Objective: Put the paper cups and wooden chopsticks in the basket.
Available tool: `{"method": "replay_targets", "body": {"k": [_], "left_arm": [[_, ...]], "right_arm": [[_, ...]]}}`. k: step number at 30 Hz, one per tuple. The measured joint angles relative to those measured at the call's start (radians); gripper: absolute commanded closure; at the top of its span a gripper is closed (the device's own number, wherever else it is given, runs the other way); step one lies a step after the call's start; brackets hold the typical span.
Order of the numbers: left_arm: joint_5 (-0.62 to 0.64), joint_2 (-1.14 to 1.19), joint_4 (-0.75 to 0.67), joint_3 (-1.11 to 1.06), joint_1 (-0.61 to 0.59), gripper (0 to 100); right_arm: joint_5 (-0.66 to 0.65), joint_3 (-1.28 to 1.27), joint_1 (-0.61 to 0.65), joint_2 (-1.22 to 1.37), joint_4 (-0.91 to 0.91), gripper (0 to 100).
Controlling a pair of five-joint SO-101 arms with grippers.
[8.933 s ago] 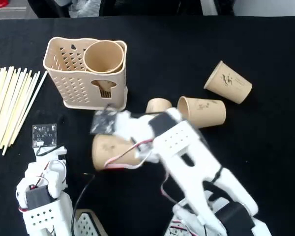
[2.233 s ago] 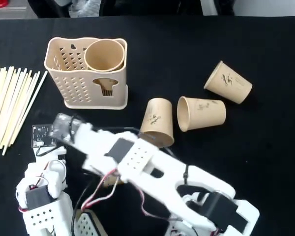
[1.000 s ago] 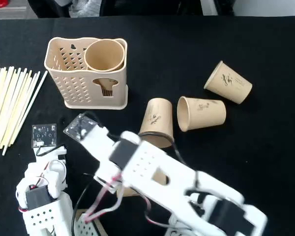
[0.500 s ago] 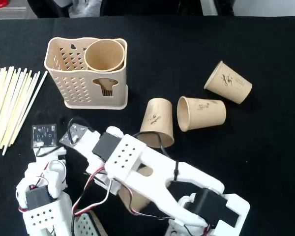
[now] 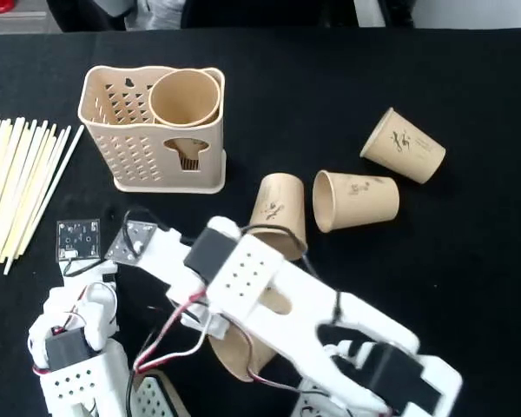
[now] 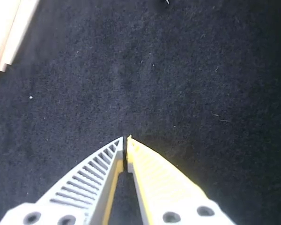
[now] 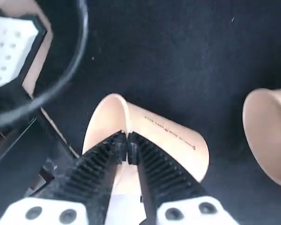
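Note:
My right gripper is shut on the rim of a paper cup that lies on its side. In the high view this cup peeks out under the right arm near the table's front edge. Three more paper cups lie to the right of the basket: one, a second and a third. Another cup stands inside the basket. Wooden chopsticks lie in a bundle at the far left. My left gripper is shut and empty over the black cloth, near the chopsticks.
The left arm sits at the front left corner. A black cable loops by the held cup. A neighbouring cup's mouth is near the right gripper. Bare black cloth lies behind the basket and at the far right.
The right arm has drawn the cup back from beside the basket toward the front edge, then shifted slightly right in the last half second. The left arm has kept still.

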State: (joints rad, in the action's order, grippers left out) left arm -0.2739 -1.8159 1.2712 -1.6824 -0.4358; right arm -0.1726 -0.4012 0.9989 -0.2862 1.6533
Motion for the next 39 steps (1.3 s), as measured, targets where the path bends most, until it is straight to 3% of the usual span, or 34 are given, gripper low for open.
{"method": "replay_targets", "body": {"k": [12,14,17,19,21,26,28,36,39], "left_arm": [[0.0,0.0,0.0,0.0,0.0,97],[0.0,0.0,0.0,0.0,0.0,97],[0.0,0.0,0.0,0.0,0.0,97],[0.0,0.0,0.0,0.0,0.0,97],[0.0,0.0,0.0,0.0,0.0,97],[0.0,0.0,0.0,0.0,0.0,97],[0.0,0.0,0.0,0.0,0.0,97],[0.0,0.0,0.0,0.0,0.0,97],[0.0,0.0,0.0,0.0,0.0,97]], "right_arm": [[-0.017,0.0,0.006,-0.169,0.074,96.3],[-0.017,-0.002,0.057,-0.169,0.074,85.2],[0.018,-0.064,0.17,-0.17,0.074,61.0],[0.051,-0.11,0.235,-0.166,0.074,52.5],[0.068,-0.133,0.269,-0.155,0.074,57.0],[0.075,-0.137,0.292,-0.15,0.066,78.9],[0.091,-0.137,0.293,-0.15,0.054,82.5],[0.118,-0.135,0.293,-0.15,0.046,66.2],[0.12,-0.14,0.293,-0.133,0.012,66.6]]}}
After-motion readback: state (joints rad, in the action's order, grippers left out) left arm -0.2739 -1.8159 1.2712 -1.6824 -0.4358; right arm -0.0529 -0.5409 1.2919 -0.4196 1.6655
